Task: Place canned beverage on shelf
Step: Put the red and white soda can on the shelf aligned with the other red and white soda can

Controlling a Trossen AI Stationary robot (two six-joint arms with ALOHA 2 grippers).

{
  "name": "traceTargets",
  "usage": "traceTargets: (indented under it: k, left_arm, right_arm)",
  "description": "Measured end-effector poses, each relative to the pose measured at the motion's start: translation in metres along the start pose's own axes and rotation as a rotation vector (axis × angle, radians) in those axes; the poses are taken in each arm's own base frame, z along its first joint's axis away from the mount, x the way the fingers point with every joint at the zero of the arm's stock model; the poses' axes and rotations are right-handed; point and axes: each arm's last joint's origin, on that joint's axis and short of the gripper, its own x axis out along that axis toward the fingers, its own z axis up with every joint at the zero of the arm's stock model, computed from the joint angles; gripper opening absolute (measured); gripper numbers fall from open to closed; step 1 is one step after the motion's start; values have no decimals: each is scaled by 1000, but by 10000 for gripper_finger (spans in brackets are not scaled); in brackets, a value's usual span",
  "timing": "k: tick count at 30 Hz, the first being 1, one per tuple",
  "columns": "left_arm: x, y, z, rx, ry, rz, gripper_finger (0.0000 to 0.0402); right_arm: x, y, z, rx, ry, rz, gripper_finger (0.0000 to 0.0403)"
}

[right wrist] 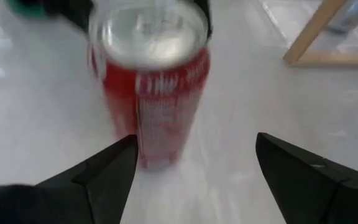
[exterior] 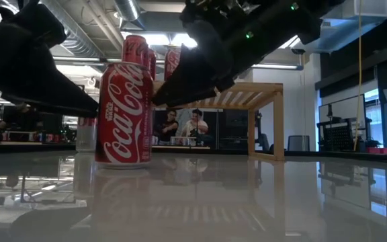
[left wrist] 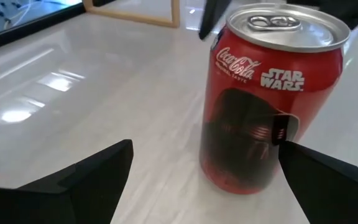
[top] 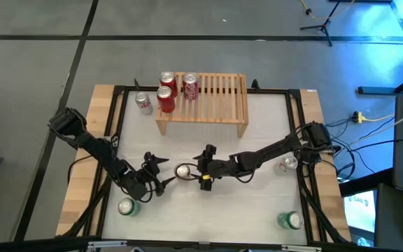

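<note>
A can (top: 183, 170) stands mid-tabletop between both grippers; the shelf (top: 212, 105) sits at the far edge, apparently carrying three cans (top: 189, 85).

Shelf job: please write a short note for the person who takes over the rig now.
Left gripper: open, beside the red can at table centre, not holding.
Right gripper: open, on the can's other side, not gripping.
Shelf: two red cans on its left end, one more red can at its left front corner.
Left to do: grasp the centre can and set it on the shelf; other cans remain on the table.
</note>
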Motion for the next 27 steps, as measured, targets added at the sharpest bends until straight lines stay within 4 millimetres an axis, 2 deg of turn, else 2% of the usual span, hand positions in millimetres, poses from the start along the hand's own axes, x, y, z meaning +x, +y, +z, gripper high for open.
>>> traceTargets:
  k: [6,13,19,27]
  left_arm:
    - [-2,0,2,-31,-21,9,394]
    - [-5,-1,2,-21,-16,-6,394]
    - [-5,-1,2,-20,-24,4,394]
    - [-5,-1,2,-22,-26,5,394]
  right_arm:
    - [-22,-6,6,-31,75,-76,326]
    - [-44,-7,25,59,12,34,326]
    - [-37,-1,42,112,-194,137,326]
    - [-14,7,38,105,-342,149,326]
